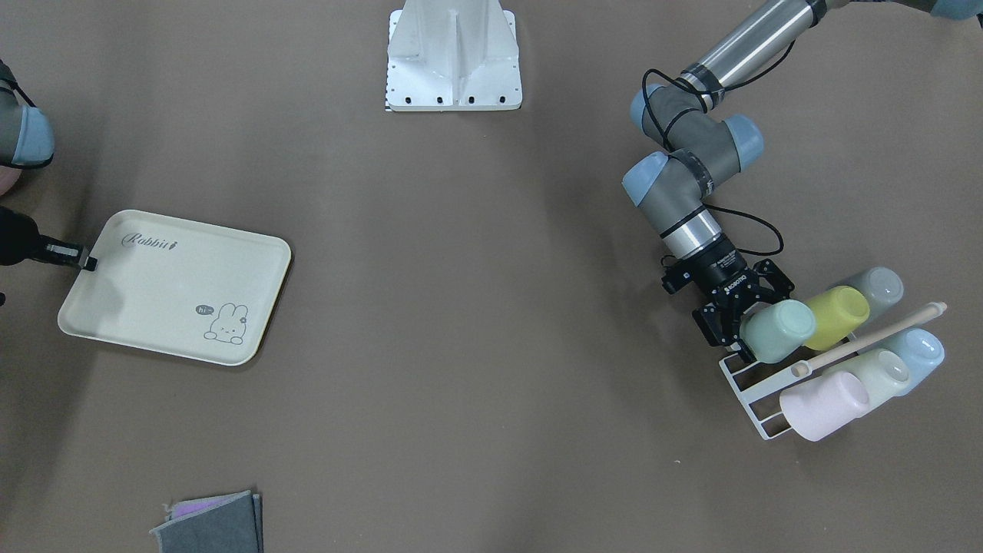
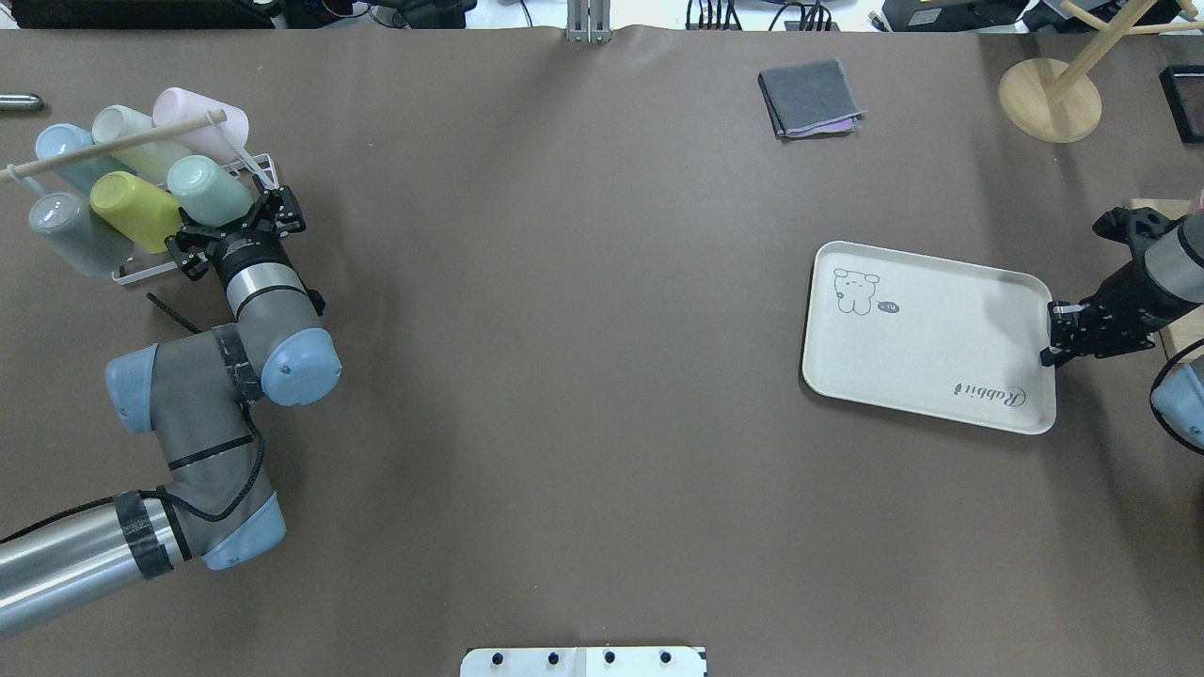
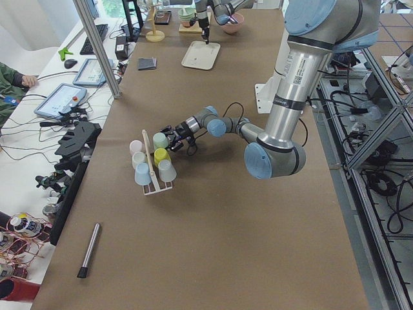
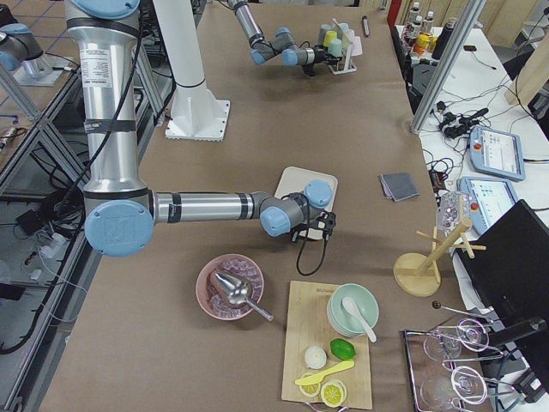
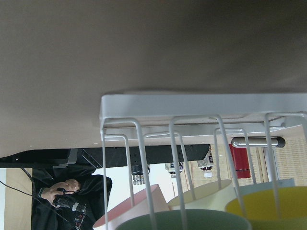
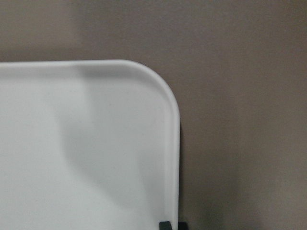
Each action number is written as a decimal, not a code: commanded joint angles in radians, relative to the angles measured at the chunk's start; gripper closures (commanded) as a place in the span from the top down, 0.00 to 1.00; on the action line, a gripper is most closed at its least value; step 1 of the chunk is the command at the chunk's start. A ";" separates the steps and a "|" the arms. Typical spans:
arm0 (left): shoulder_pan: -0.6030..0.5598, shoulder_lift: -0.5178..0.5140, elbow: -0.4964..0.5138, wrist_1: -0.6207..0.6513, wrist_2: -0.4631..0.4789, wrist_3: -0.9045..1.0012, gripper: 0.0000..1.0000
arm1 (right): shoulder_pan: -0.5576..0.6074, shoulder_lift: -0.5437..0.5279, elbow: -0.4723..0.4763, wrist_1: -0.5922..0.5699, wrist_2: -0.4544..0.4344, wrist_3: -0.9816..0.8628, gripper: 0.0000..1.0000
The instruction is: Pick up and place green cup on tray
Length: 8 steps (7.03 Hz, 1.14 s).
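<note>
The green cup (image 1: 777, 330) stands upside down in a white wire rack (image 1: 749, 392), mouth toward the table. It also shows in the overhead view (image 2: 207, 188), and its rim is at the bottom of the left wrist view (image 5: 182, 221). The left gripper (image 2: 230, 214) is open, with its fingers spread to either side of the cup. The cream tray (image 1: 173, 284) with "Rabbit" script lies flat across the table and holds nothing. My right gripper (image 2: 1053, 353) is shut on the tray's (image 2: 926, 334) rim at the short edge beside the script.
The rack also holds a yellow-green cup (image 1: 837, 315), a grey cup (image 1: 879, 286), a blue cup (image 1: 921, 353), a pale whitish-green cup (image 1: 879, 372) and a pink cup (image 1: 825, 403) under a wooden rod (image 1: 875, 338). A folded grey cloth (image 2: 809, 97) and a wooden stand (image 2: 1049, 99) are at the far edge.
</note>
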 commanded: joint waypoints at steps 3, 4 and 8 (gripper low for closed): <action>0.000 0.000 0.004 -0.003 0.001 0.002 0.97 | -0.081 0.176 0.113 -0.008 0.037 0.061 0.00; 0.000 0.000 0.003 -0.004 0.001 0.000 0.87 | -0.137 0.276 0.094 -0.010 0.035 0.130 0.00; 0.000 0.000 0.003 -0.004 0.001 0.002 0.67 | -0.299 0.465 -0.018 0.006 -0.049 0.133 0.00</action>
